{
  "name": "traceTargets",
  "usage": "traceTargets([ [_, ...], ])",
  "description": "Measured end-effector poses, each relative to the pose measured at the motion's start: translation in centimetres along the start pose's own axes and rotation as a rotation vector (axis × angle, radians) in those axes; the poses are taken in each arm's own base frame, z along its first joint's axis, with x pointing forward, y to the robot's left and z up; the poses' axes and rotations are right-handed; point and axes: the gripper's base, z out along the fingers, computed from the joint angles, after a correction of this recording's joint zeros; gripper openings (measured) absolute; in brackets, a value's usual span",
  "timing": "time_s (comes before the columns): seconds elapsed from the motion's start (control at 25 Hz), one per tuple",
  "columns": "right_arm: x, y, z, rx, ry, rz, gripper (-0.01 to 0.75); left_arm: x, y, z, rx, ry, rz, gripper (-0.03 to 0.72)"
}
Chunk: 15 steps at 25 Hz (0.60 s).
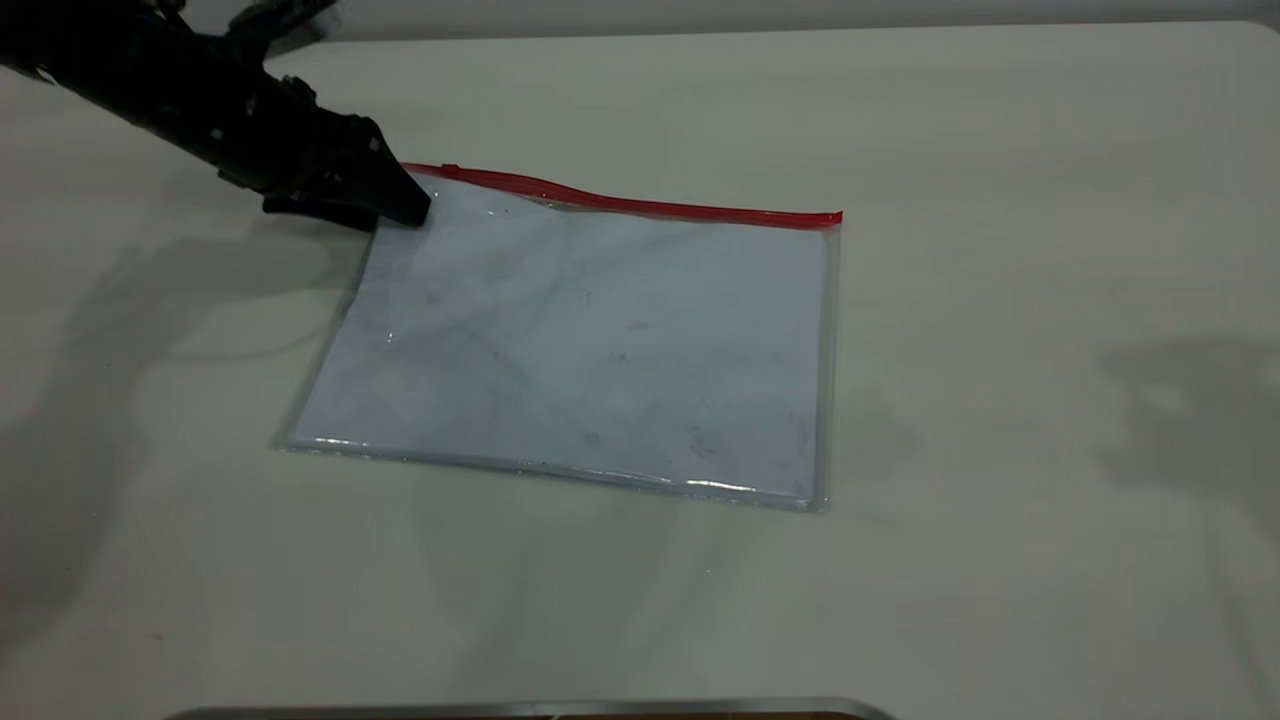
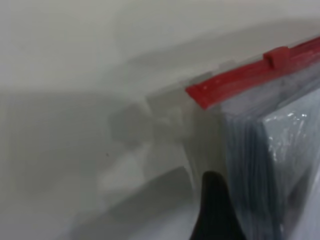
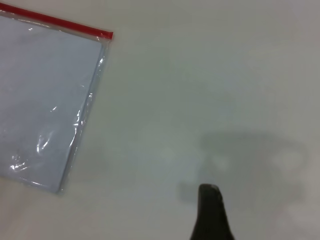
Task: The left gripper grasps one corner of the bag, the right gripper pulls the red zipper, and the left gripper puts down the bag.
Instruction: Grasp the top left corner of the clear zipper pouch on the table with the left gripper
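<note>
Exterior view: the bag lies flat near the table's middle, its red zipper along the far edge. The left gripper sits at the bag's far left corner, seemingly touching it; whether it pinches the plastic I cannot tell.

Left wrist view: one dark fingertip beside the bag's corner, the slider tab near.

Right wrist view: the right gripper hangs over bare table, well apart from the bag; its claw's state I cannot tell.

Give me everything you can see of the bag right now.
The bag is a clear, shiny plastic pouch with a pale bluish-white sheet inside, lying flat on the table. The red zipper runs along its far edge, slider tab near the left end. The left claw sits at its far left corner.
</note>
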Motion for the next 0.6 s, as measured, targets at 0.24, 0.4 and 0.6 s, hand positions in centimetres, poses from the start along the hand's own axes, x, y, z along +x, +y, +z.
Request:
traceTargets([
  [0.24, 0.0, 0.0, 0.0, 0.0, 0.0, 0.0, 0.585, 0.7, -0.1, 0.9, 0.057, 0.001, -0.004, 0.496],
  [0.4, 0.0, 0.0, 0.0, 0.0, 0.0, 0.0, 0.585, 0.7, -0.6, 1.1, 0.132, -0.024, 0.066, 0.305],
  [0.6, -0.1, 0.0, 0.3, -0.003, -0.01, -0.03, 0.585, -0.1, -2.2, -0.2, 0.246, -0.057, 0.347, 0.053],
])
